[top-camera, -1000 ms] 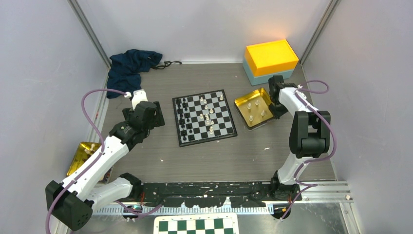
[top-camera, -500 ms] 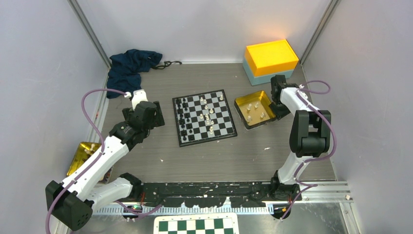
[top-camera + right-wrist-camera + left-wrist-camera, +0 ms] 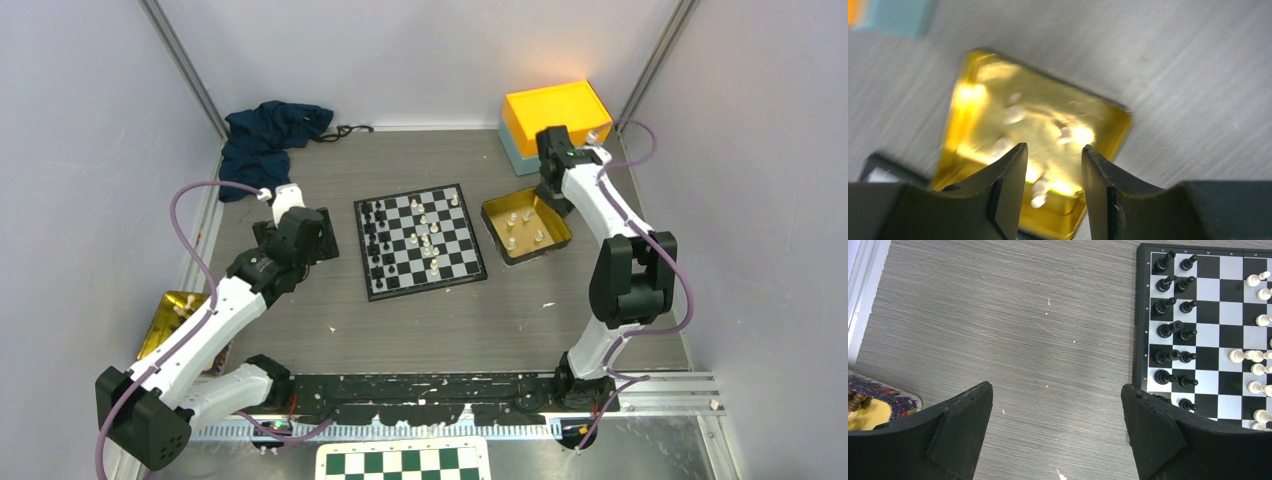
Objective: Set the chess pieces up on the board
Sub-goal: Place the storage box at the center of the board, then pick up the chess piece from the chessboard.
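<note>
The board (image 3: 425, 288) lies mid-table, with black chess pieces (image 3: 377, 240) lined along its left two files and white pieces (image 3: 428, 243) scattered across its middle. A few more white pieces (image 3: 513, 240) stand in a gold tray (image 3: 549, 234) to the board's right. My right gripper (image 3: 555, 203) hangs open above the tray's far right corner. In the right wrist view, blurred by motion, the right gripper (image 3: 1053, 150) holds nothing over the tray (image 3: 955, 130). My left gripper (image 3: 320, 235) hovers left of the board. The left wrist view has that gripper (image 3: 1057, 390) wide open over bare table, beside the board's border (image 3: 1136, 315) and black pieces (image 3: 1168, 305).
A yellow box on a teal one (image 3: 555, 112) stands at the back right, just behind the right gripper. A dark blue cloth (image 3: 265, 135) lies at the back left. A second gold tin (image 3: 170, 320) sits under the left arm. A green-and-white checkered panel (image 3: 403, 462) lies below the rail.
My right gripper went from shut at the gold tray's right edge to open, then rose back toward the yellow box. The tray settled flat. The left arm stayed put.
</note>
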You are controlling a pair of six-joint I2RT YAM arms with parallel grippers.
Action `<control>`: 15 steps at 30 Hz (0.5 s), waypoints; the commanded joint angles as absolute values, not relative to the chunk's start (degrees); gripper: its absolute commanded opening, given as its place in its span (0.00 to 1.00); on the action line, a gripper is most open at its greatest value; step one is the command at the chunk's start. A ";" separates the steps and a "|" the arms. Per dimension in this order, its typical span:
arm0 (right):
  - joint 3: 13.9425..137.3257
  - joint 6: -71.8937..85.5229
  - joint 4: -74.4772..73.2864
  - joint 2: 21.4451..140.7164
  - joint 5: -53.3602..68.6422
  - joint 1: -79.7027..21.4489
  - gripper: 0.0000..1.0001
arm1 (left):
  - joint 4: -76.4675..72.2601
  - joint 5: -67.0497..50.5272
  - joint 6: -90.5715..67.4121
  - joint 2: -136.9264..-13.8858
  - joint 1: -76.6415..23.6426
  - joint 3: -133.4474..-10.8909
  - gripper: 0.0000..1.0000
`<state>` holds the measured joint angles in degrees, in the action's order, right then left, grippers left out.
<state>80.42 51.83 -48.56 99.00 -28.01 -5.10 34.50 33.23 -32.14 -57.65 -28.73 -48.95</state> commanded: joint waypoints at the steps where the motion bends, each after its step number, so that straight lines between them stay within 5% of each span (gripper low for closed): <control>1: 92.98 39.07 -49.43 100.97 -27.60 -13.03 0.51 | 32.84 34.51 -32.47 -57.83 -28.39 -51.67 1.00; 15: 116.11 20.07 -56.00 118.59 -11.83 -34.11 0.52 | 33.96 35.41 -32.98 -54.75 -28.39 -50.47 0.97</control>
<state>111.07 26.33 -52.12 116.86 -16.25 -31.40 34.61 33.45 -32.58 -56.93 -28.73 -49.30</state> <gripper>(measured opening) 0.518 0.977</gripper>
